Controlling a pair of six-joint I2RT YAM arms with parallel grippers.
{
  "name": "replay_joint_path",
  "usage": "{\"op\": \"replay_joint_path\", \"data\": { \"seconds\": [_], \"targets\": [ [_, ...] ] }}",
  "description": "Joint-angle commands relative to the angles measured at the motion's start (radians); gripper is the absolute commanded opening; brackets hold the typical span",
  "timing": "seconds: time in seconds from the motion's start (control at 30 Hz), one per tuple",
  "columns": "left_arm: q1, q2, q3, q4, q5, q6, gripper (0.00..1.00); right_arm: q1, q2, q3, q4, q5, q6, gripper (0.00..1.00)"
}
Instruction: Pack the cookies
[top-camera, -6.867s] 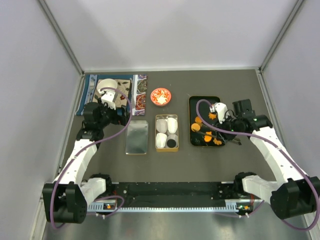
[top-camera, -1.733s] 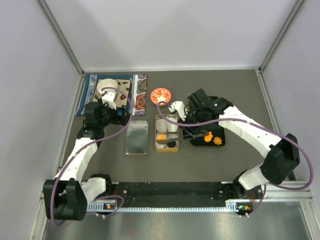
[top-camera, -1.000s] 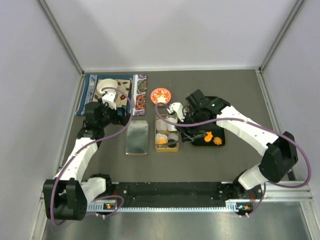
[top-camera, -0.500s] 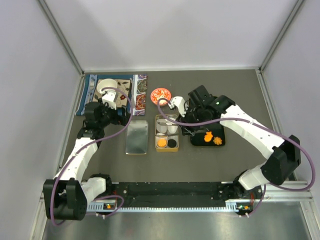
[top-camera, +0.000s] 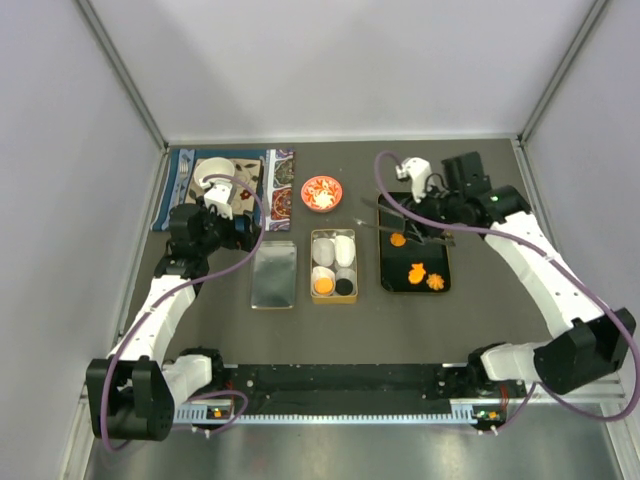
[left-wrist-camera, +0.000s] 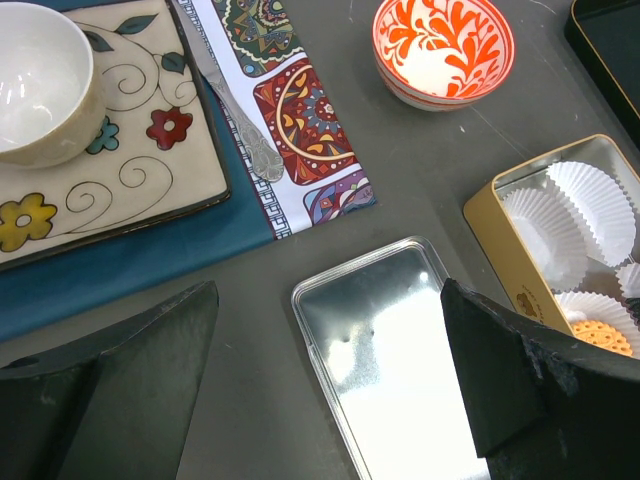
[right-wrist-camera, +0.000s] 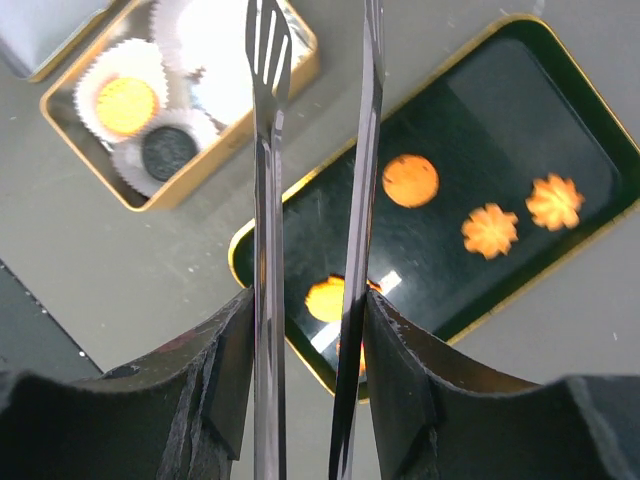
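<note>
Right wrist view: tongs (right-wrist-camera: 268, 200) partly cover one orange cookie (right-wrist-camera: 325, 298).

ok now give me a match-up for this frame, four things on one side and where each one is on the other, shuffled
Things
1. black cookie
2. flower-shaped cookies
3. tongs
4. silver lid

Places
A. on the black tray
B. flat on the table beside the gold tin
C. gripped in the right hand
D. in a paper cup inside the gold tin

Pairs: 1-D, 2-A, 3-C, 4-B
</note>
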Motion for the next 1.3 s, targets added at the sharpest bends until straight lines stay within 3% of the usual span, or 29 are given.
{"op": "replay_joint_path", "data": {
  "seconds": [0.0,0.23,0.6,1.27],
  "targets": [
    [-0.003,-0.018,0.012,0.031,0.014,0.006,0.99,-0.100,-0.089,-0.056,0.025,-0.030,-0.020,0.45],
    [-0.003,-0.016,0.012,0.031,0.023,-0.001,0.99,-0.258,-0.143,-0.182,0.027,-0.032,-0.060,0.44],
    [-0.003,-0.020,0.012,0.028,0.024,0.001,0.99,-0.483,-0.093,-0.253,0.025,-0.096,-0.143,0.45],
    [-0.003,-0.009,0.012,0.029,0.017,0.001,0.99,-0.563,0.049,-0.257,0.077,-0.138,-0.185,0.46]
  ]
}}
